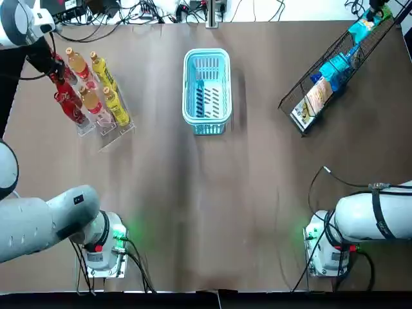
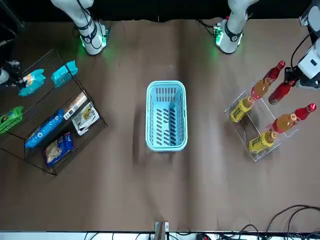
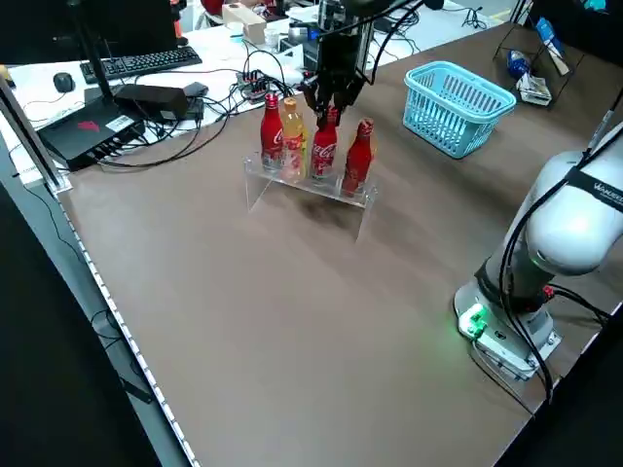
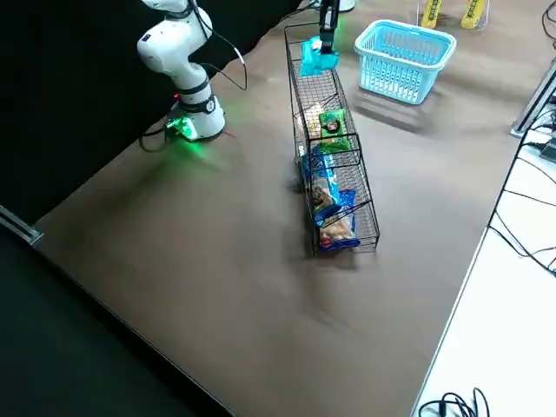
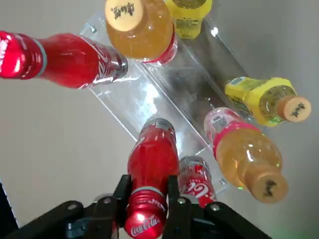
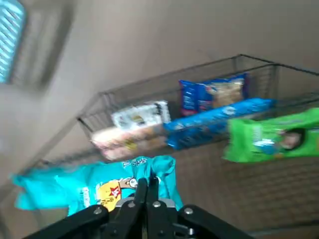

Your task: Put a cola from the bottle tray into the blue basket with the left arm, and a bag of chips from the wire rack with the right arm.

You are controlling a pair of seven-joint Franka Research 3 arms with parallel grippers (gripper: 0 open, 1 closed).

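My left gripper point(image 5: 145, 186) is shut on the neck of a red cola bottle point(image 5: 152, 159) at the clear bottle tray point(image 1: 114, 134), far left on the table. Two more colas point(image 3: 273, 136) and several yellow and orange drinks point(image 1: 106, 84) stand in that tray. Over the far end of the wire rack point(image 2: 52, 112), my right gripper point(image 6: 148, 183) is shut on the top edge of a teal bag of chips point(image 6: 94, 186), which hangs from it point(image 2: 31, 80). The blue basket point(image 1: 206, 53) stands between them with nothing in it.
The rack holds a green bag point(image 2: 11, 119), another teal bag point(image 2: 64, 73), blue bags point(image 2: 46, 127) and a white one point(image 2: 85, 116). Cables, a keyboard and boxes point(image 3: 92, 126) lie on the bench beyond the table's far edge. Both arm bases point(image 1: 103, 248) sit at the near edge.
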